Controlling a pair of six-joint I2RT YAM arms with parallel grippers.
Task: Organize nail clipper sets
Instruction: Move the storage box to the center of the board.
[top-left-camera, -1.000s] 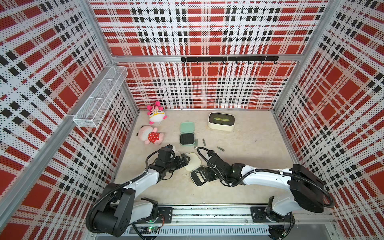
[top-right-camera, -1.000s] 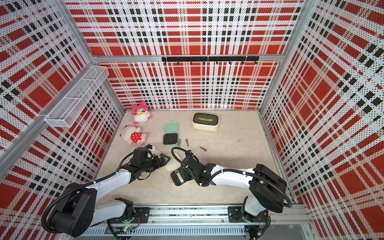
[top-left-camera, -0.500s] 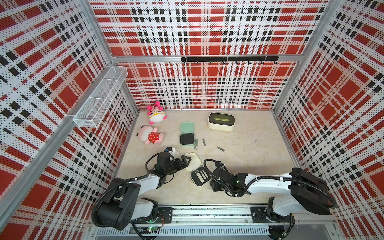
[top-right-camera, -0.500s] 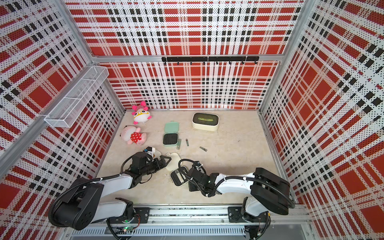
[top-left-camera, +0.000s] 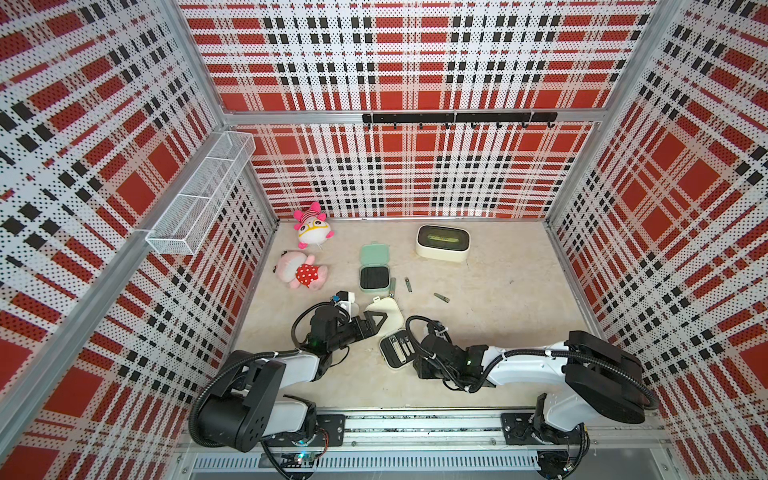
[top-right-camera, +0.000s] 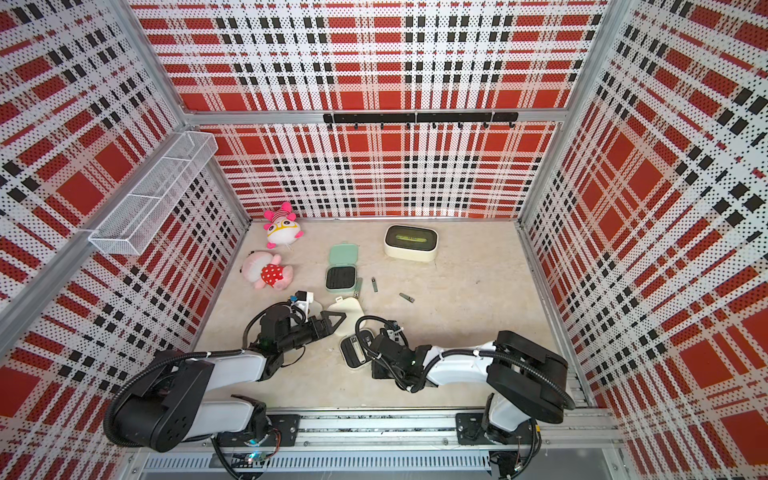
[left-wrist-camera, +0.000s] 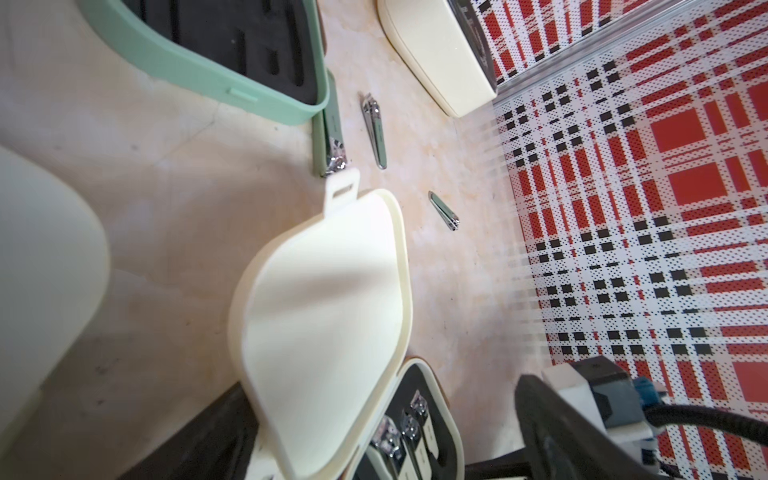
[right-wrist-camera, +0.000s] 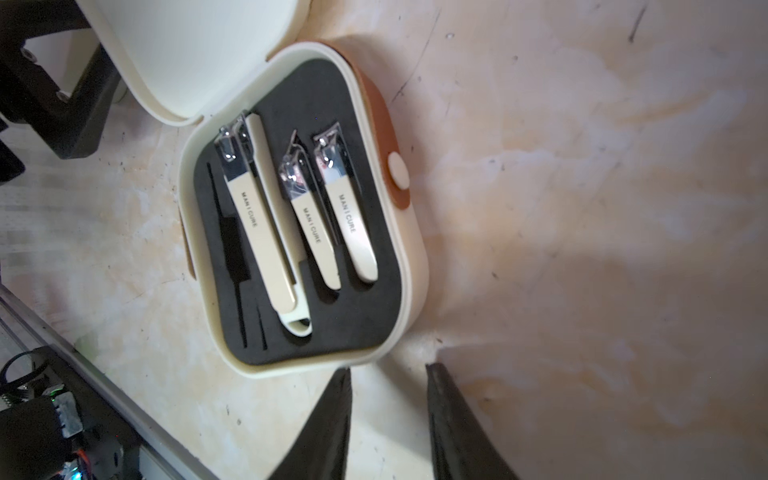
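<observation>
An open cream case (top-left-camera: 397, 352) lies near the table front, its black insert holding three cream-handled clippers (right-wrist-camera: 307, 216). Its raised lid (left-wrist-camera: 324, 316) stands between the wide-open fingers of my left gripper (left-wrist-camera: 378, 386). My right gripper (right-wrist-camera: 387, 372) sits just off the case's edge, jaws narrowly open with only bare table between them. Farther back, an open mint case (top-left-camera: 374, 270) shows an empty black insert. A green-handled tool (top-left-camera: 392, 284) lies against its side. Two small clippers (top-left-camera: 409, 284) (top-left-camera: 441, 297) lie loose to its right. A cream rounded thing (left-wrist-camera: 41, 291) sits beside my left gripper.
Two pink plush toys (top-left-camera: 312, 226) (top-left-camera: 301, 272) lie at the back left. A larger cream box (top-left-camera: 442, 242) with a dark window stands at the back. A wire basket (top-left-camera: 199, 199) hangs on the left wall, and a black hook rail (top-left-camera: 457, 118) on the back wall.
My right gripper has drawn back off the cream case toward the table front and narrowed its jaws. My left gripper has shifted right, up to the lid.
</observation>
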